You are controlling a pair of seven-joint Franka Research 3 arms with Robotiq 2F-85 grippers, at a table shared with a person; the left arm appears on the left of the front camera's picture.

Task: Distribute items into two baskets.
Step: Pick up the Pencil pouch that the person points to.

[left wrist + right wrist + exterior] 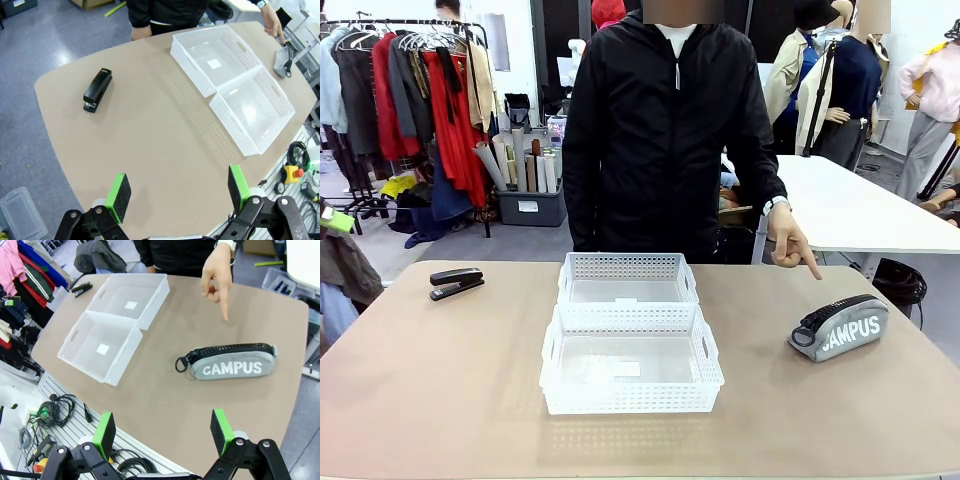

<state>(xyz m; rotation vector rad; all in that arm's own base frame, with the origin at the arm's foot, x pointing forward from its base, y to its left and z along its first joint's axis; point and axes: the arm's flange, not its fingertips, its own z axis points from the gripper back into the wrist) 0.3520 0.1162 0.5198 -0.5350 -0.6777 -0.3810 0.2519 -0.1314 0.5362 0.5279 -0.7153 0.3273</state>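
- Start: pouch (840,327), stapler (456,283) on table (420,390), outside baskets (630,397).
- Left tool (178,187), right tool (162,430): both released.
- Next, likely: right tool lowers onto pouch, closes.

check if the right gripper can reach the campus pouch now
Probably yes: the right gripper is open, nothing lies between it and the pouch, and the person's hand points from beyond it.

two white lattice baskets stand touching at the middle of the tan table (440,380), the near basket (631,400) in front of the far basket (627,266). a black stapler (456,283) lies at the far left, well apart from them. the grey "campus" pouch (840,327) lies at the right, and the person's hand (790,243) points a finger down just behind it.
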